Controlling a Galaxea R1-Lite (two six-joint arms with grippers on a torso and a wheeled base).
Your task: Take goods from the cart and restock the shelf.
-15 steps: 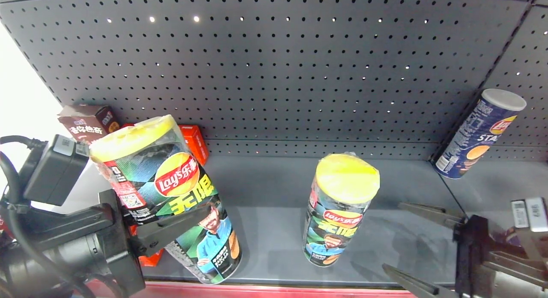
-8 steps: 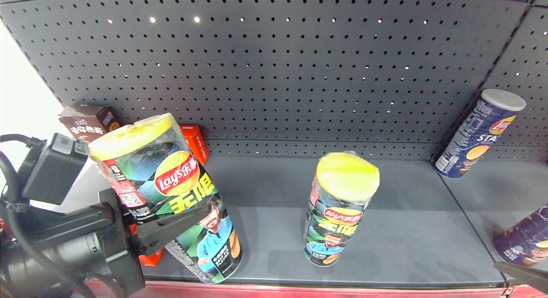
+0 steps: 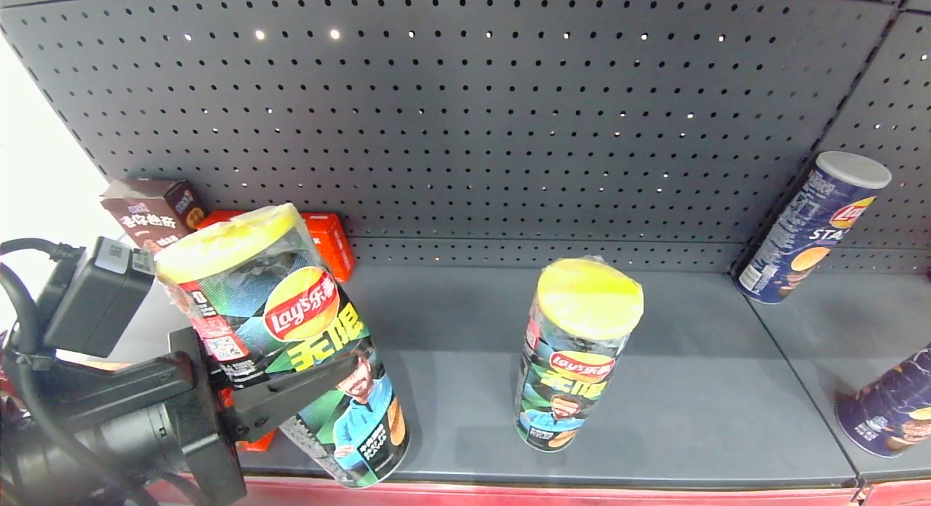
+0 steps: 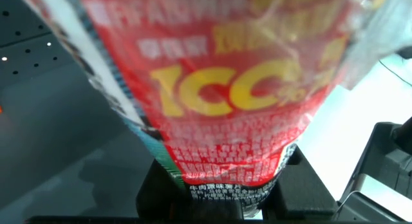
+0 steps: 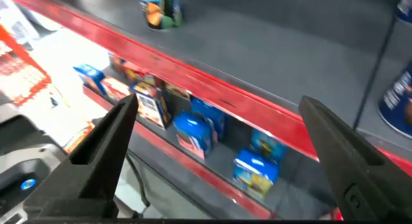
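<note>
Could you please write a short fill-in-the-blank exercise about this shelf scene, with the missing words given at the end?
1. The left gripper is shut on a chip can that has a ____ lid.
2. A second can stands ____ in the middle of the shelf, and no gripper touches it.
3. The right gripper has its fingers ____ and holds nothing.

Missing words: yellow; upright; open.
</note>
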